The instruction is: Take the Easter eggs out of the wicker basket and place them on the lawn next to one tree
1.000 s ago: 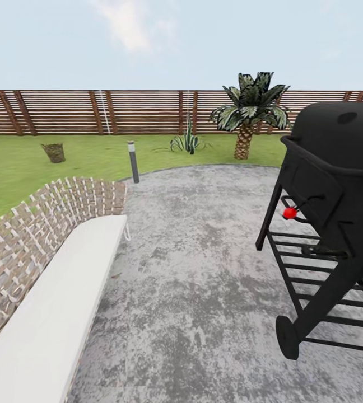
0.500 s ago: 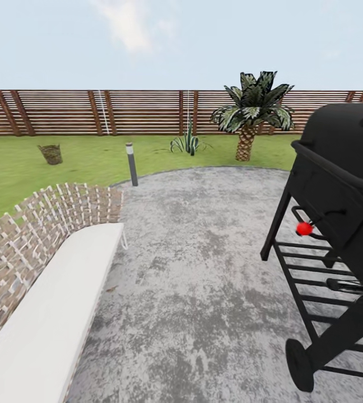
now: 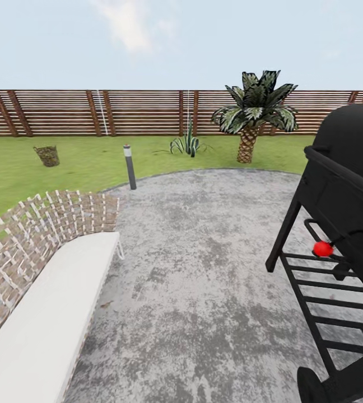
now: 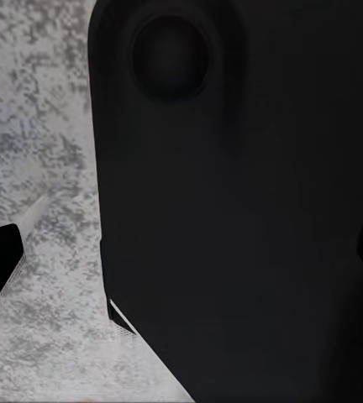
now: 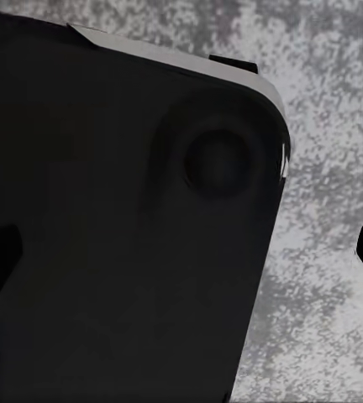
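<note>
One wicker basket [image 3: 47, 155] sits far off on the lawn [image 3: 13, 179] by the fence [image 3: 142, 112] — grey patio [image 3: 204, 268] and black grill [image 3: 344, 224] nearer. Pincer states — cannot tell, both wrist views blocked by dark housing.

The wicker basket [image 3: 47, 155] is too small to show any eggs; the grill [image 3: 344, 224] is cut off.

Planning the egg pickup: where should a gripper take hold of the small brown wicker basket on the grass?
Probably the open top rim of the small brown wicker basket, from above: it stands roughly upright on the green lawn, narrowing downward. It is too distant to make out handles or eggs.
</note>
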